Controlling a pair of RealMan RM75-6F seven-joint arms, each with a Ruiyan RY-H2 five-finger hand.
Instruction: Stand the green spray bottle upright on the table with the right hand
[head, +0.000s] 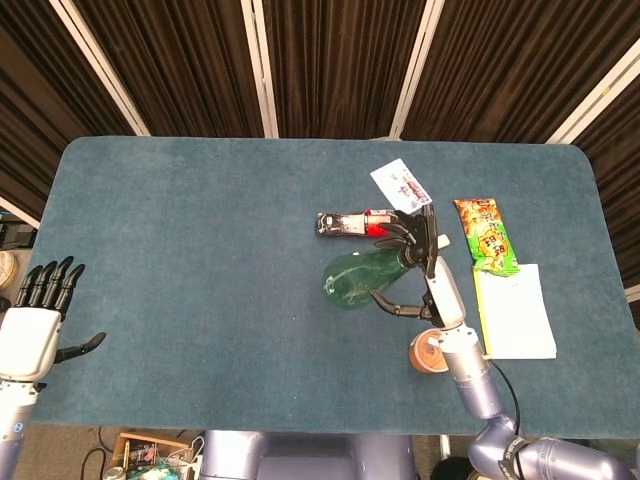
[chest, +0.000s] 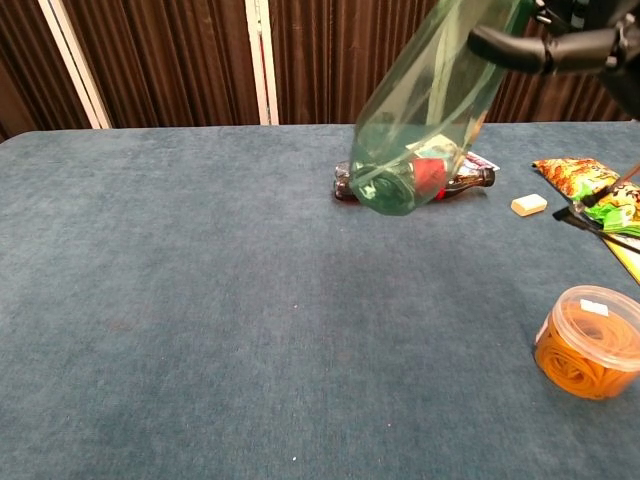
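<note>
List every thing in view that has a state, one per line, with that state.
green spray bottle: held off the table, tilted, base toward the robot's left.
right hand: grips the spray bottle near its top.
left hand: holds nothing, fingers apart, at the table's left edge.
cola bottle: lying on its side, capped.
round tub: upright, lid on.
snack packet: lying flat.

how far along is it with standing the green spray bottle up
Done: the right hand holds the green spray bottle, lifted clear of the table. In hand: the bottle hangs tilted in the air, base toward the robot's left. Left: turn it upright, set it down, let go.
</note>
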